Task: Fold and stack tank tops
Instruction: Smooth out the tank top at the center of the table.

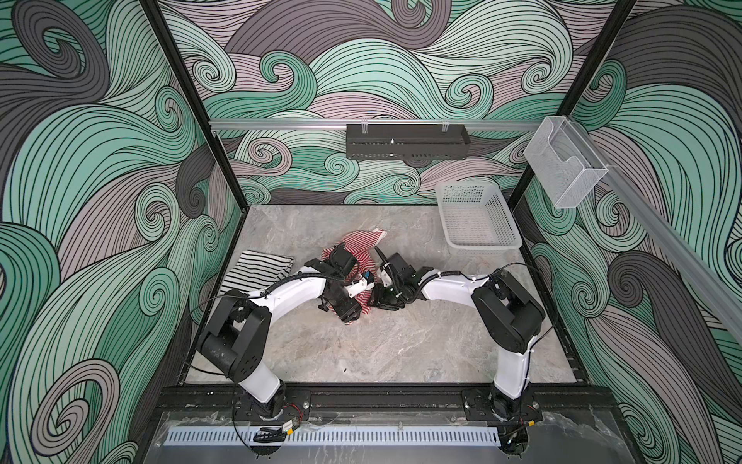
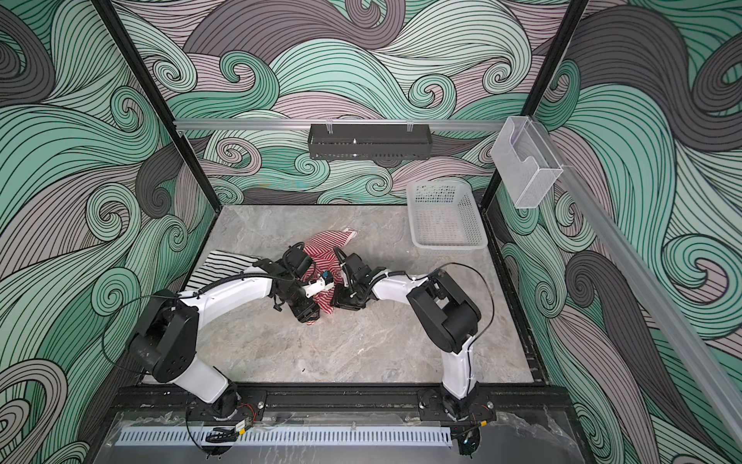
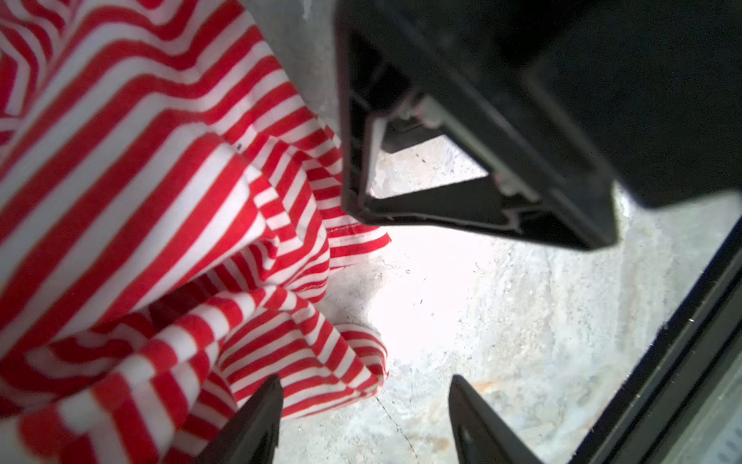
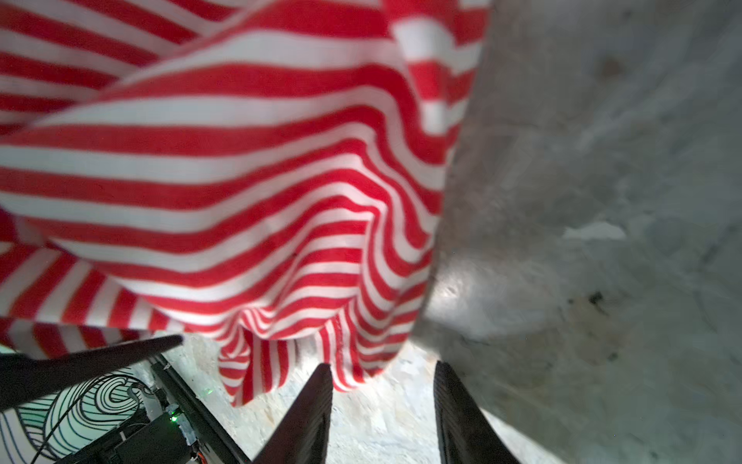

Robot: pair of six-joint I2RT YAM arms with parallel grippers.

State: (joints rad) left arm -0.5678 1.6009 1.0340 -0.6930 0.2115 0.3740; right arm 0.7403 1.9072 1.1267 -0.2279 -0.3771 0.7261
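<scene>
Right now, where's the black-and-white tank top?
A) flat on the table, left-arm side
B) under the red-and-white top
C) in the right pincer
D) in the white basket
A: the black-and-white tank top lies flat on the table, well away from the basket.

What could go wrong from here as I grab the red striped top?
1. The left gripper and right gripper sit very close; the arms may collide.
2. The red-and-white top is bunched in layers; the open fingers may pinch several and lift a wad.
3. The left arm passes over the folded black-and-white top and could drag it.
</scene>
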